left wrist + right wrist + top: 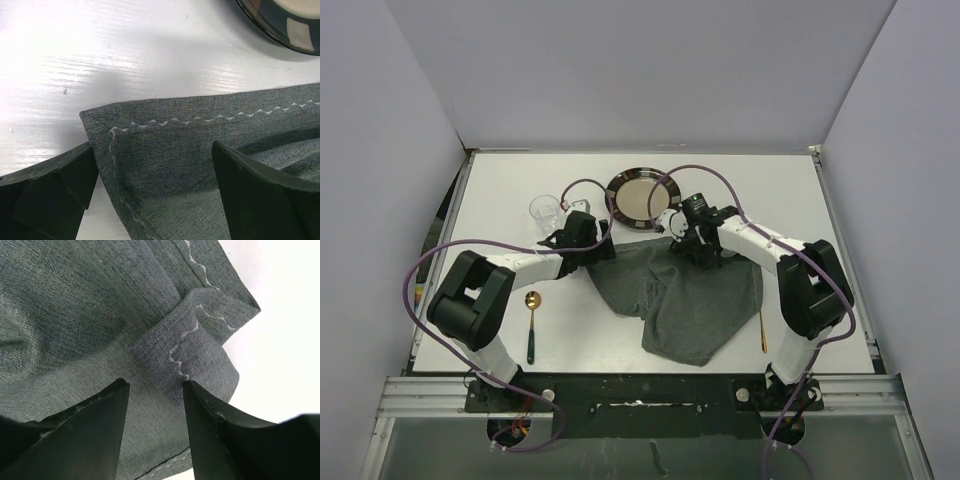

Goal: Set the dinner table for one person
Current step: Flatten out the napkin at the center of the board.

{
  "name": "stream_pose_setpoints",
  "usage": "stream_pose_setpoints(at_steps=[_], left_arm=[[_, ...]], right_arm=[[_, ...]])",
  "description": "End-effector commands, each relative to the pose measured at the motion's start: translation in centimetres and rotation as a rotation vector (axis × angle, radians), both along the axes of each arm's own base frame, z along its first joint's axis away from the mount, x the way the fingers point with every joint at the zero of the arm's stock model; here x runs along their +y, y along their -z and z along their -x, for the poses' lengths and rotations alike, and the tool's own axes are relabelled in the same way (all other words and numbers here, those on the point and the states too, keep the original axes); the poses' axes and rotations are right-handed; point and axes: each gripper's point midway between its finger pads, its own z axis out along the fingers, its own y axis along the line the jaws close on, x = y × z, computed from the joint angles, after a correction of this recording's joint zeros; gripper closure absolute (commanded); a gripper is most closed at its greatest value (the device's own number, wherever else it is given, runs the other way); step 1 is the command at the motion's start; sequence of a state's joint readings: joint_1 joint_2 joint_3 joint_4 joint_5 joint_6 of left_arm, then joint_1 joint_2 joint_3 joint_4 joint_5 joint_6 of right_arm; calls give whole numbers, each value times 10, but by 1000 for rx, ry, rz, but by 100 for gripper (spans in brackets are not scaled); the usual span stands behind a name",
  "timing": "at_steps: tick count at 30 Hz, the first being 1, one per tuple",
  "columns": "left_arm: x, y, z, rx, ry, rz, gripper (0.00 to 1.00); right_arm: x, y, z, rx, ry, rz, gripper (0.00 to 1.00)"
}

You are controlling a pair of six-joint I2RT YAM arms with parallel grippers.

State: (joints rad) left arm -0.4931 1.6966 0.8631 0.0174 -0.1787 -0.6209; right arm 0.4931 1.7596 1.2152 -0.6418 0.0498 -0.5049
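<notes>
Left fingers spread wide, straddling far-left corner of placemat, not pinching. Right fingers half-closed at its folded far-right corner; grip unclear. White surface under placemat, extending all round.

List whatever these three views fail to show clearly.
- Top view: the gold utensil right of the placemat is too thin to tell knife from fork.
- Left wrist view: the plate is cut off by the top edge; only rim shows.
- Right wrist view: the right gripper straddles a placemat fold; a pinch cannot be confirmed.
- Top view: anything under the crumpled placemat is hidden by it.
</notes>
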Motion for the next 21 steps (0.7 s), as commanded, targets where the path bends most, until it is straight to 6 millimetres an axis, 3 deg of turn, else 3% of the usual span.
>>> stream_pose_setpoints(at_steps=[1,6,11,12,13,14,15,18,21], left_arm=[[-1,6,0,12,21,6,9],[0,8,2,17,42,-8,12],[-1,8,2,11,55,1,19],[-1,9,3,12,55,4,23],[-2,10,3,12,58,8,28],[-2,11,3,11,61,13,34],[-4,10,3,6,66,22,42],[-7,5,1,-11,90,38,61],[-12,-15,-4,-53,139,48,83]], right_arm=[[17,-14,-21,-80,-36,-55,52],[15,-5,-30,-101,-51,-24,54],[17,-14,-39,-124,-67,-18,56],[17,-14,-40,-123,-71,-16,61],[18,-13,-40,-116,-76,-13,73],[18,-13,-40,-110,-78,-8,94],[17,-11,-39,-92,-74,-1,100],[18,-15,-36,-67,-73,-6,100],[17,-36,-33,-101,-85,-1,100]])
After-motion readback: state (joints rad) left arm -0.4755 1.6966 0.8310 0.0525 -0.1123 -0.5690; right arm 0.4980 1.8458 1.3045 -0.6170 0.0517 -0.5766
